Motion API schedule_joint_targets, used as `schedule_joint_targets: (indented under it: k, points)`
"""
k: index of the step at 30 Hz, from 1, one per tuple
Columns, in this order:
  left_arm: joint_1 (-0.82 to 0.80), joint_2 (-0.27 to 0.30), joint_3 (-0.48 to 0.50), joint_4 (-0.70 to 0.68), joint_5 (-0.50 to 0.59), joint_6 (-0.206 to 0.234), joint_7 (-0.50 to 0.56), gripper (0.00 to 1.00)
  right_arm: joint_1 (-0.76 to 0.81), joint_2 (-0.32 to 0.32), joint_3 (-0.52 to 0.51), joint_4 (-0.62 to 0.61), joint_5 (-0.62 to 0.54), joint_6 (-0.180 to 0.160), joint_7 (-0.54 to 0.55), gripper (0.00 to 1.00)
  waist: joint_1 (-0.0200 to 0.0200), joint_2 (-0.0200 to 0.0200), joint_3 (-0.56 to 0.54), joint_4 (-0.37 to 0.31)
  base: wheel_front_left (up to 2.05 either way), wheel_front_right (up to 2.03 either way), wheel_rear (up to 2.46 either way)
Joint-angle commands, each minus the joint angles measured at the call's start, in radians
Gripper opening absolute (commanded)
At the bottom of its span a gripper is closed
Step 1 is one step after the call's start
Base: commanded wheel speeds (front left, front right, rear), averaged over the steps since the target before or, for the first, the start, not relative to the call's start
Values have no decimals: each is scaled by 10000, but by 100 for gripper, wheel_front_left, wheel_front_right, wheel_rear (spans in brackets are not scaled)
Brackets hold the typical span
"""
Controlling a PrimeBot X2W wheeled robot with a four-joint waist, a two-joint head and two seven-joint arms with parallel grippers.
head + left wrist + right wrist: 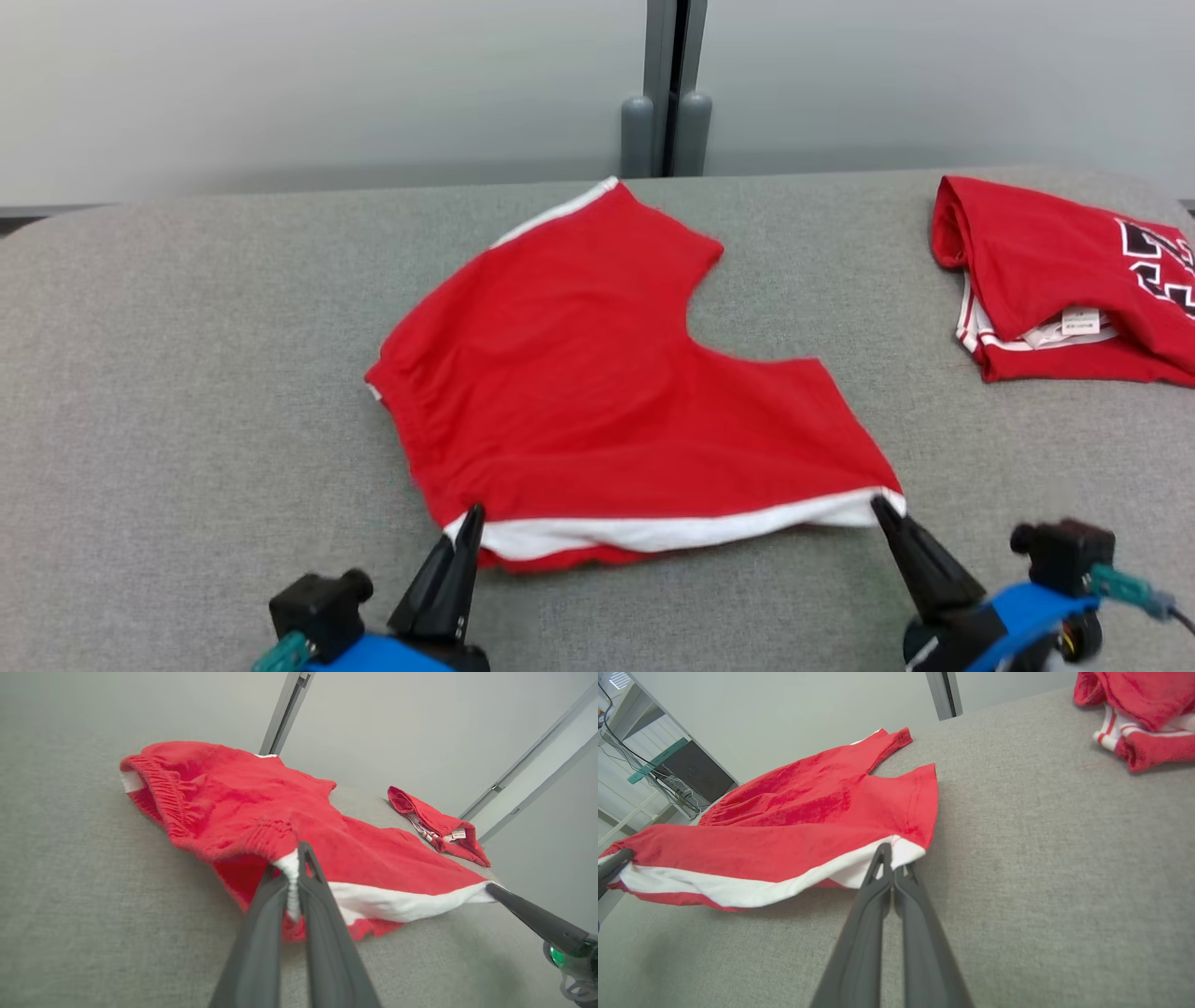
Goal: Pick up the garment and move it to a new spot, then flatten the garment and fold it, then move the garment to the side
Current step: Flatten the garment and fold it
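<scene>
Garment (597,373) spread; L gripper (473,513) & R gripper (878,505) clamp its near corners. Fold step, I reckon; next: open both, let go of hem.

**Premises:** an indoor laboratory or test bay, not a dwelling or shop.

**Grounds:**
- The work surface is a broad desk (187,373) with rounded corners, covered edge to edge in grey felt-like cloth.
- Plain pale partition panels (280,84) close it in behind. They meet at a dark vertical post (667,75) with two grey cylindrical fittings (638,135) at its foot.
- The left wrist view shows further panels set in slim metal framing (523,758).
- In the right wrist view, past the desk edge, stand a dark equipment box (698,772), loose black cables (679,795) and a pale open rack (626,816).
</scene>
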Motion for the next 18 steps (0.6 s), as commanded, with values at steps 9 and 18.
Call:
schedule_joint_targets:
  k: [9,18]
  points:
    - [1368,444,65,-1079,-147,522,36,0,2074,83,-1411,-1504,-393,2,652,0,3,3,-365,20,0,0,0]
    - [774,331,76,-1171,170,431,27,0,899,556,-2108,-1960,-1485,2,1143,0,3,3,-368,150,0,0,0]
